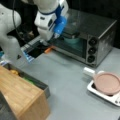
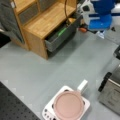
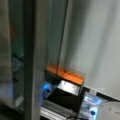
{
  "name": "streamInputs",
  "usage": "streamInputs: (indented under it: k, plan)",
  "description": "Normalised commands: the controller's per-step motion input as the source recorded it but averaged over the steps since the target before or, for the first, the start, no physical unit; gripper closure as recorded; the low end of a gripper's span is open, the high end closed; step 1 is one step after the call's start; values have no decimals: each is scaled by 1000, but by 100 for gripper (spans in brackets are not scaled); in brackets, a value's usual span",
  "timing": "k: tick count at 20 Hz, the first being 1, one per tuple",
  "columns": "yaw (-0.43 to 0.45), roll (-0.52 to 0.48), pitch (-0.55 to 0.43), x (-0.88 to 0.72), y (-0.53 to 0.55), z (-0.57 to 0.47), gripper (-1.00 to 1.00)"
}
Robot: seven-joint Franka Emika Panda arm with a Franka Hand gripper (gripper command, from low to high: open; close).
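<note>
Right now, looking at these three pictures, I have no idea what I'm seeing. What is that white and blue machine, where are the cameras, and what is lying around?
The white and blue machine is a robot arm. Two pictures come from cameras standing off the arm; the third comes from a camera on its wrist.

The arm's gripper sits at the closed door of a toaster oven, above an orange object. The wrist view shows that object close up. Whether its fingers are closed on anything, I cannot tell.

On the grey table stands a small white stove with a pink pan on it. In a front view you also see a wooden cabinet with an open drawer holding green and yellow items. Inside the oven sits something teal.
</note>
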Motion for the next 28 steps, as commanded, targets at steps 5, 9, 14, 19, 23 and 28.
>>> streamInputs:
  k: [5,9,14,19,23,28]
  plan:
    - [-306,-15,-186,-306,523,-25,-100]
    - [-248,102,-153,-168,214,-56,-100]
    - [-155,260,-127,-79,-58,-149,-100]
    - [-67,451,-112,-106,-192,-212,-100]
    - [-27,460,-150,-136,-151,-257,-100]
    - [-46,343,-179,-154,-18,-282,-100]
